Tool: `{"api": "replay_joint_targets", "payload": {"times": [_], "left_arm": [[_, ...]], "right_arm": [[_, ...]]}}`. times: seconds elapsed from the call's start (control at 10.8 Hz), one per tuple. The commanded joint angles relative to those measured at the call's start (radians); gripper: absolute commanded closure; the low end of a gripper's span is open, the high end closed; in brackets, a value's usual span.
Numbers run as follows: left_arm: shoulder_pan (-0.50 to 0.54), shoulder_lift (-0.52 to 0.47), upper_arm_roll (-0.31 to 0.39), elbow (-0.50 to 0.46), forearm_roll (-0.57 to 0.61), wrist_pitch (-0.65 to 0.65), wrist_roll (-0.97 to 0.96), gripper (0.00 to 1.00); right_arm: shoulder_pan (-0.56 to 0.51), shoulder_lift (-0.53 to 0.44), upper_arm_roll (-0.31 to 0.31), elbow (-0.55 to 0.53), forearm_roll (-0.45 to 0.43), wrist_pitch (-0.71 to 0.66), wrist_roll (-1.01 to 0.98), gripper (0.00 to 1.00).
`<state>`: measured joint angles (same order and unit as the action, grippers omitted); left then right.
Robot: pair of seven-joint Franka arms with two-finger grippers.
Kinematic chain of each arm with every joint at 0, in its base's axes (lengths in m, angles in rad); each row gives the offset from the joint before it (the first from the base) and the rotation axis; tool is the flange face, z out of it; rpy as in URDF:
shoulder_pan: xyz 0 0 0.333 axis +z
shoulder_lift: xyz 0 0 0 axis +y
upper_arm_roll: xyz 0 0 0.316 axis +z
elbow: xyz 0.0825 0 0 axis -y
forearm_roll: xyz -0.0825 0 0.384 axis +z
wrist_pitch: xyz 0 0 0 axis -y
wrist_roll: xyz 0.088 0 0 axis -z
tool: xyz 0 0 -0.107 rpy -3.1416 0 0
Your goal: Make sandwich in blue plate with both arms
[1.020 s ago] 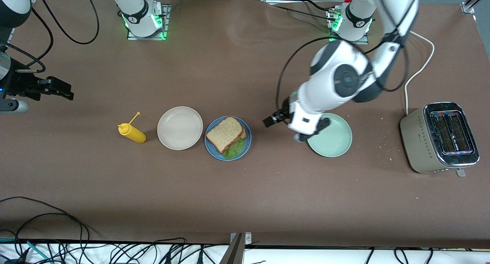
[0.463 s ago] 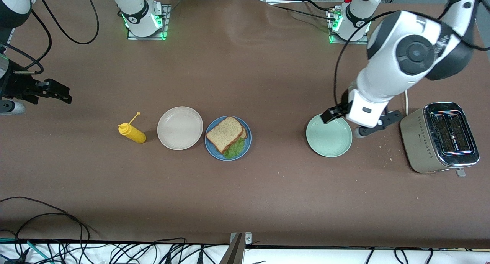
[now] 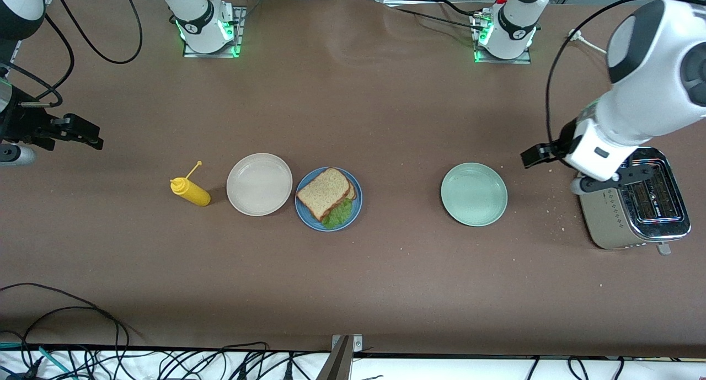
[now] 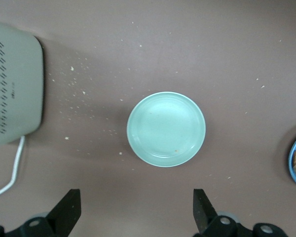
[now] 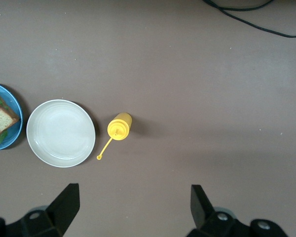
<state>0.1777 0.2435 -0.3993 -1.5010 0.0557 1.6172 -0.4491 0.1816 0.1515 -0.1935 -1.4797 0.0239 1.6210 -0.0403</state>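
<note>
The sandwich (image 3: pixel 329 197) sat on the blue plate (image 3: pixel 356 204) mid-table; both wrist views alone showed the left gripper (image 4: pixel 133 212) and right gripper (image 5: pixel 133 210) spread, empty.

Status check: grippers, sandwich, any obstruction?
Left gripper open, beside the toaster. Right gripper open, empty, at its table end. Sandwich assembled on blue plate. Nothing obstructing.

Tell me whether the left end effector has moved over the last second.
Yes. The left end effector, open, has swung from beside the blue plate, across the mint-green plate, toward the toaster at the left arm's end.
</note>
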Motion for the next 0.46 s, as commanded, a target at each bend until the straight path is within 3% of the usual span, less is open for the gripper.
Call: {"api": "replay_joint_targets", "payload": {"times": [0.0, 0.37], "left_arm": [[0.055, -0.023, -0.007, -0.002, 0.021, -0.046, 0.156, 0.0], [0.066, -0.032, -0.007, -0.001, 0.021, -0.056, 0.162, 0.0]], "right_arm": [[-0.001, -0.017, 0.002, -0.019, -0.009, 0.011, 0.002, 0.0], [-0.001, -0.017, 0.002, -0.019, -0.007, 0.011, 0.002, 0.0]]}}
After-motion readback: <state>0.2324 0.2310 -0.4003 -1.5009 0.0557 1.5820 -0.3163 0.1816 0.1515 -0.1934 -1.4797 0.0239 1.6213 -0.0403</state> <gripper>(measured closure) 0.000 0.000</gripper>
